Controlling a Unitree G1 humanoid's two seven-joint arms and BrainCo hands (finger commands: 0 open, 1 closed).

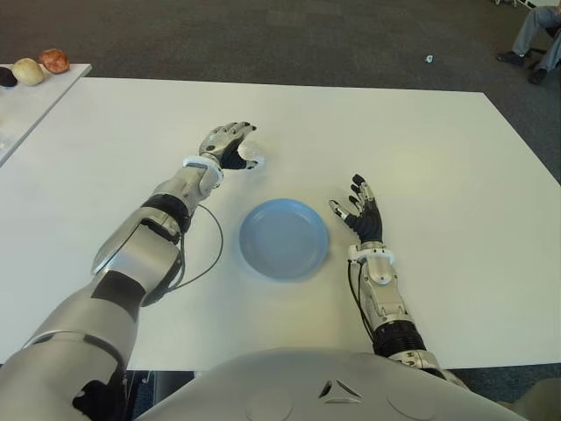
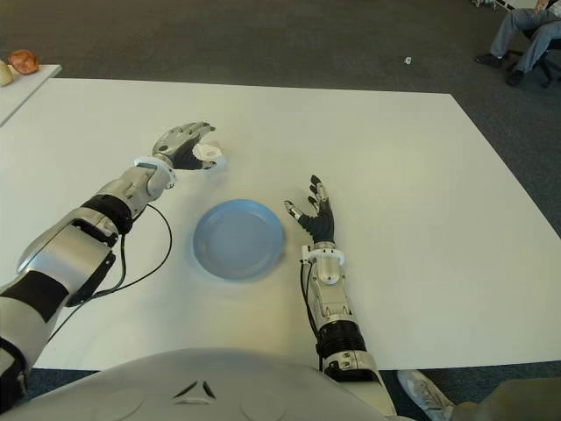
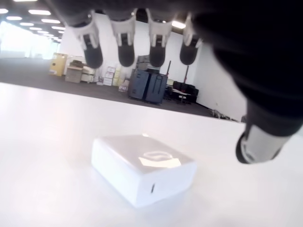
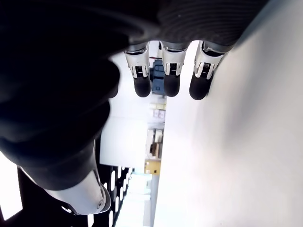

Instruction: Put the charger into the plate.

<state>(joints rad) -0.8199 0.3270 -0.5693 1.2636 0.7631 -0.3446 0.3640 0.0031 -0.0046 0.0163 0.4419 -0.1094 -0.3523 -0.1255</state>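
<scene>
My left hand (image 1: pixel 230 143) hovers, fingers (image 3: pixel 126 47) spread, over the white charger (image 3: pixel 143 166) lying on the surface (image 1: pixel 421 149) beyond the blue plate (image 1: pixel 284 238). It looks rigid, light, slick; I'd pinch its flat sides. My right hand (image 1: pixel 361 213) shows beside the plate, open.

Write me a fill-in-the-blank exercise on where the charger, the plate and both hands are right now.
1. The charger lies on the ____, not in the blue plate.
2. The ____ hand hovers open over the charger, fingers not closed on it.
3. The right hand shows beside the plate, open and holding ____.
4. The plate's colour is ____.

Missing words: table; left; nothing; blue
</scene>
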